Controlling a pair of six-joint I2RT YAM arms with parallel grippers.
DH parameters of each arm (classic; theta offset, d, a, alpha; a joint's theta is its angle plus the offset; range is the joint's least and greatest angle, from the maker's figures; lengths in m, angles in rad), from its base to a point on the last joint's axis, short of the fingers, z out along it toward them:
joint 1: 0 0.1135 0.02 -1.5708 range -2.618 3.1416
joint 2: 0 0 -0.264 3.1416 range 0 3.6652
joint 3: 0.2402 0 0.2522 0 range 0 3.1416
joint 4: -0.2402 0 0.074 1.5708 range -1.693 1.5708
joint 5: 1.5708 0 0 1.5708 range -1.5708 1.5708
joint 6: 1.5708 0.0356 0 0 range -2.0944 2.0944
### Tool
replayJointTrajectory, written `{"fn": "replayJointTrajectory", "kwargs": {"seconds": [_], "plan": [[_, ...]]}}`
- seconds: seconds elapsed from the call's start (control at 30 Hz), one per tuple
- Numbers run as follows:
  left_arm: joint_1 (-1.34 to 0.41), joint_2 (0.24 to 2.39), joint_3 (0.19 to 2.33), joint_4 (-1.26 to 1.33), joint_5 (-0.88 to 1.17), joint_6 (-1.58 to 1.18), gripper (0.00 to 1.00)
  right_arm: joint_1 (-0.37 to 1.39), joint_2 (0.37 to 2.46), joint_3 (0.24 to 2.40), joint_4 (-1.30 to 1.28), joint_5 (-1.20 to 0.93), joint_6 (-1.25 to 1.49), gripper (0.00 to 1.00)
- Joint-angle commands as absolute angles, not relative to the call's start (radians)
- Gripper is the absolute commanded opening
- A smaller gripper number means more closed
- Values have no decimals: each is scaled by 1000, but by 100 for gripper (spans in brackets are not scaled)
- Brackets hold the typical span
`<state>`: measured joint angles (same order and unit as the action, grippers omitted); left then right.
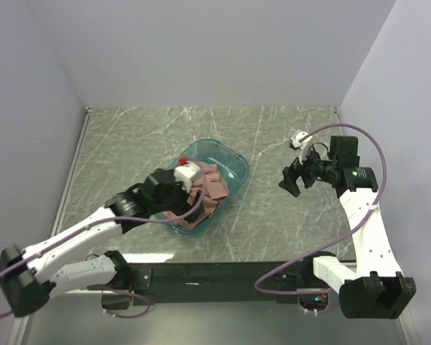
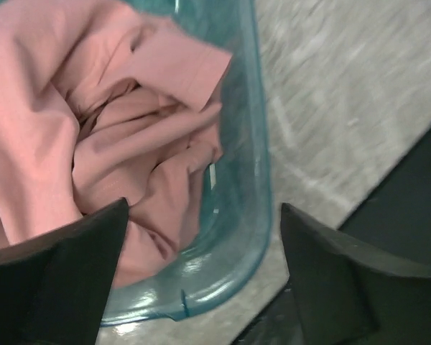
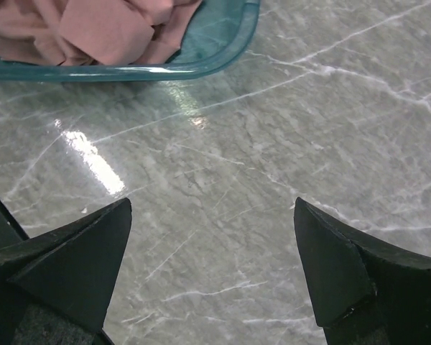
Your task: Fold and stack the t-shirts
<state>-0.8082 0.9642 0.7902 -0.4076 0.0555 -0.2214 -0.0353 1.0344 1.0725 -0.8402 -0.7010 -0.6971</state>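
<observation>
- The task is at its very beginning: the dusty-pink cotton t-shirt (image 1: 210, 188) lies crumpled in the teal see-through plastic tub (image 1: 235, 159), not yet taken out and not folded at all.
- The tub stands near the middle of the grey-green marble-patterned surface (image 1: 144, 136), a little to the left side.
- The left fingers (image 1: 187, 195) hover over the near end of the tub. They are spread wide and grasp nothing.
- In the left wrist view one finger is above the pink cloth and the other seems to be outside the tub wall, so the rim lies between them.
- The right fingers (image 1: 288, 180) are also spread apart and empty. They hang over bare surface, well apart from the tub, on its right.
- I judge that the step in hand is to pick the shirt out of the tub.
- The next move calls for the left fingers to shift inward, so that both are inside the wall, then to go down and pinch a thick fold.
- If they close where they are now, they may catch the plastic rim and drag the tub.
- The cloth is soft and bunched, so I expect it to hang and unroll when lifted; the chest print is not visible now.
- The free surface to the right of the tub looks wide enough for spreading the shirt, and the right arm is near it to help.
- The black base rail (image 1: 223, 273) runs along the near edge, close to the tub.
</observation>
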Motion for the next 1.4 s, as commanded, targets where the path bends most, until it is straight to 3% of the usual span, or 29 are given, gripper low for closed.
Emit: {"fn": "replayJointTrajectory", "kwargs": {"seconds": [0.0, 0.13, 0.47, 0.53, 0.57, 0.67, 0.7, 0.73, 1.07, 1.37], "plan": [[-871, 1075, 851, -408, -150, -91, 85, -41, 1015, 1065, -858, -755, -739, 100], [-876, 1192, 883, -348, -236, -39, 74, -54, 1005, 1052, -853, -753, -732, 100], [-874, 1408, 930, -239, -354, -11, 65, -61, 993, 1025, -850, -769, -724, 100], [-874, 1454, 940, -238, -336, -11, 58, -61, 991, 1025, -854, -772, -726, 100], [-874, 1491, 940, -238, -327, -11, 54, -61, 989, 1025, -856, -772, -723, 100], [-874, 1558, 953, -239, -340, -18, 28, -61, 989, 1031, -864, -781, -724, 100], [-873, 1569, 960, -245, -351, -35, 8, -61, 989, 1034, -865, -781, -724, 100], [-874, 1577, 988, -268, -363, -47, 1, -61, 986, 1040, -868, -781, -723, 100], [-928, 1281, 1346, -235, -148, -80, 0, -69, 991, 1178, -813, -628, -556, 98], [-959, 1455, 1920, -236, 78, -64, 0, -144, 1014, 1305, -664, -460, -309, 96]]}}
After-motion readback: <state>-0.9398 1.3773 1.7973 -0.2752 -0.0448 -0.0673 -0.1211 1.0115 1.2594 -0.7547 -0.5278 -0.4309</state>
